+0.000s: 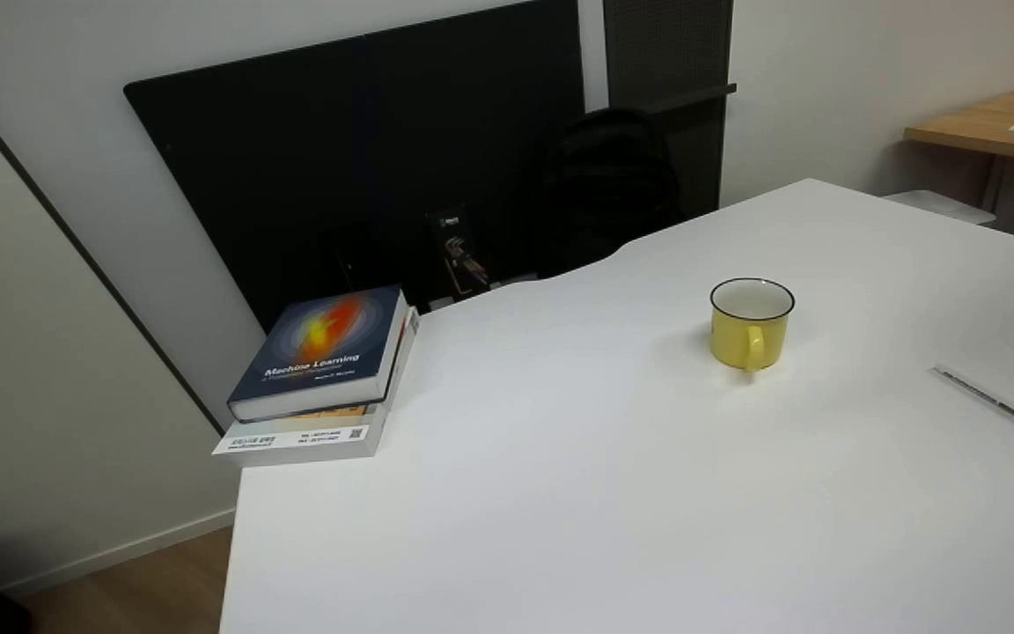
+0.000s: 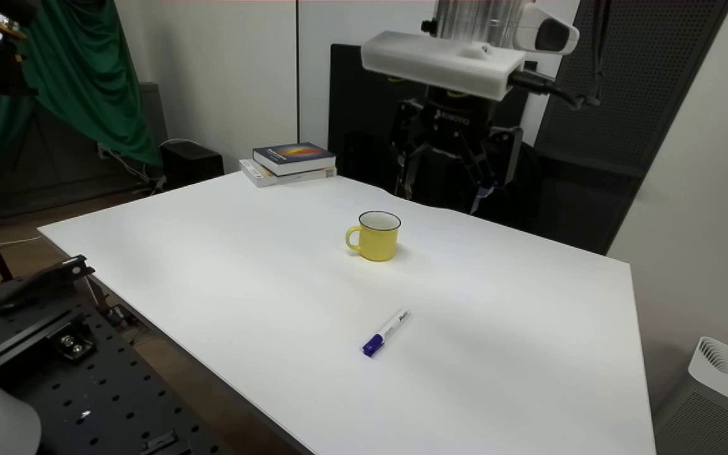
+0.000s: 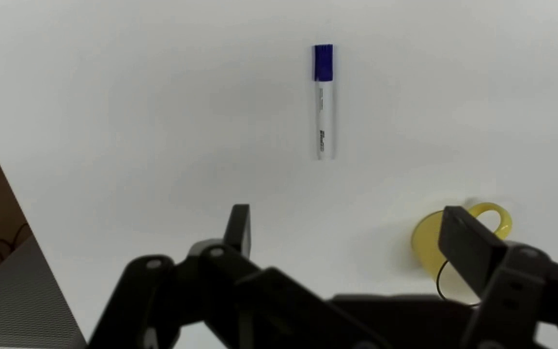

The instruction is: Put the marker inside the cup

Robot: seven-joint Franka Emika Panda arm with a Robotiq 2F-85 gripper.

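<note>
The marker has a white body and a blue cap. It lies flat on the white table, in both exterior views and in the wrist view. The cup is a yellow mug with a handle, white inside and a dark rim. It stands upright in both exterior views; in the wrist view the right finger hides part of the cup. My gripper is open, holds nothing and hangs above the table. In the wrist view the marker lies beyond the spread fingertips of the gripper.
Two stacked books lie at the table's corner, also seen in an exterior view. The white table has an edge at left in the wrist view. A white slatted unit stands on the floor beside the table.
</note>
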